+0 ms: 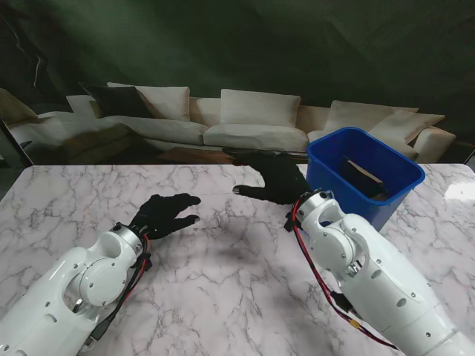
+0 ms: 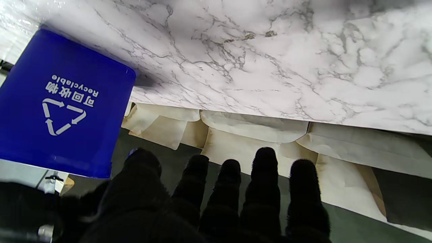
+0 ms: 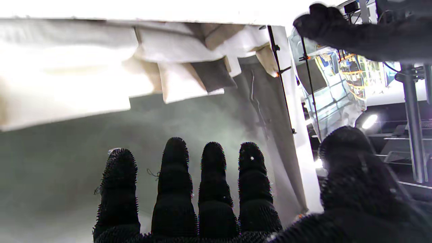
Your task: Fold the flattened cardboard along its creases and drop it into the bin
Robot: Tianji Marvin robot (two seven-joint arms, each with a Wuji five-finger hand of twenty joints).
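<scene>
The blue recycling bin (image 1: 364, 172) stands at the far right of the marble table (image 1: 223, 282); folded brown cardboard (image 1: 362, 176) lies inside it. The left wrist view shows the bin (image 2: 64, 104) with its recycling mark. My right hand (image 1: 276, 178), in a black glove, hovers just left of the bin with fingers spread and nothing in it. Its fingers (image 3: 175, 189) are straight and apart in the right wrist view. My left hand (image 1: 163, 213) hovers over the table's middle left, fingers apart and empty. The left hand's fingers (image 2: 229, 189) also stand apart in its own wrist view.
A cream sofa (image 1: 223, 122) with cushions runs behind the table's far edge, before a dark green backdrop (image 1: 260, 44). Both white forearms rise from the near corners, with a red cable (image 1: 319, 278) along the right one.
</scene>
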